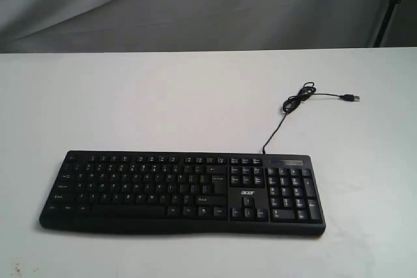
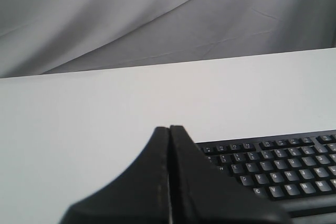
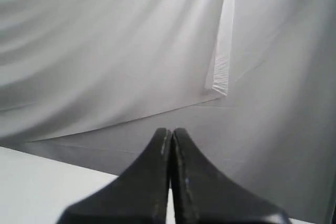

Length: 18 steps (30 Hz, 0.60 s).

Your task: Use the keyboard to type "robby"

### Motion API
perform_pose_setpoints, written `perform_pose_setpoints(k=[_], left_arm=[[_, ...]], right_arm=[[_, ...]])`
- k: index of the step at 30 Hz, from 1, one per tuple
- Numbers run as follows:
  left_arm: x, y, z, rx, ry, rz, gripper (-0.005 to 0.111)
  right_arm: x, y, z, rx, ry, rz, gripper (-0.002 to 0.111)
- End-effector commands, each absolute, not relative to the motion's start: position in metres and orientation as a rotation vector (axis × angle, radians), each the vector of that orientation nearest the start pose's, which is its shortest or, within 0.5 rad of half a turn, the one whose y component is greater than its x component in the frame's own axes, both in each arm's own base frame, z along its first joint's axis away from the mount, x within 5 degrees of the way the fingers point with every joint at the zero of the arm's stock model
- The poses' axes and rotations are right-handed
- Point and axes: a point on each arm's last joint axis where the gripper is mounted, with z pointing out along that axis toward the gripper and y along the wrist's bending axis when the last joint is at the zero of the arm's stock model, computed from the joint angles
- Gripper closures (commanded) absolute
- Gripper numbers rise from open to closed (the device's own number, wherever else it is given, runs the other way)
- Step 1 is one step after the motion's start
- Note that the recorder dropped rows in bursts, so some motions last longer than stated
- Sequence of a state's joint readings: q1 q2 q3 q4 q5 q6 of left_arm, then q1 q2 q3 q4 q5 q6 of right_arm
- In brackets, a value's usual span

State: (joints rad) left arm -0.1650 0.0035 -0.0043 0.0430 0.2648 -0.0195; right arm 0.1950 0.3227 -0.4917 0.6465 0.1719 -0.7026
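Begins at the left claw (image 2: 169,127): pressed together along a thin seam, pinching nothing, touching nothing. Hangs above the white table (image 2: 79,129), clear of every key. Just beyond and below its tips, finds the keyboard (image 2: 273,169), one top corner peeking out from behind the claw's black flank, rows of keys running off toward the right arm's side. Farther ahead, only bare tabletop and then grey cloth (image 2: 131,14).

Turns next to the right claw (image 3: 171,129): likewise pressed together and gripping nothing. Points at the draped backdrop, with a strip of table edge beneath it and no key in sight; so sits well apart from the board, by the look of it. Shows neither claw in the exterior view.

Out past the board's far edge, well apart from both claws, trails a thin black cable (image 1: 287,105), looped several times and ending in a loose plug (image 1: 352,97).

Judged as the opening step: approach, with no key being pressed. Calls next for carrying the nearer, left claw over the letter block to the "r", probably in the top letter row. Cannot read the legends at this size. Needs a straight, light dab with the closed tip, kept off neighbouring keys, then a clean lift.
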Motion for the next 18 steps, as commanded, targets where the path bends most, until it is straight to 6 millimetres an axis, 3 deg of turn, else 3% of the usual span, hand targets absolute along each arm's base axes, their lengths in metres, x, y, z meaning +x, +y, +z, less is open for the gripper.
perform_pose_setpoints(k=[1, 3, 6, 11, 18], left_arm=[[0.055, -0.008, 0.190, 0.161, 1.736, -0.097, 0.107], [0.055, -0.008, 0.190, 0.161, 1.736, -0.097, 0.107], [0.055, -0.008, 0.190, 0.161, 1.736, -0.097, 0.107], [0.055, -0.008, 0.190, 0.161, 1.736, -0.097, 0.107], [0.055, -0.008, 0.190, 0.161, 1.736, -0.097, 0.107]], right_arm=[[0.070, 0.018, 0.338, -0.155, 1.502, 0.226, 0.108], [0.068, 0.014, 0.336, -0.103, 1.528, 0.208, 0.108], [0.058, 0.012, 0.327, -0.171, 1.499, 0.128, 0.108], [0.043, 0.007, 0.287, -0.165, 1.459, 0.110, 0.108], [0.045, 0.008, 0.260, -0.163, 1.465, 0.107, 0.108]])
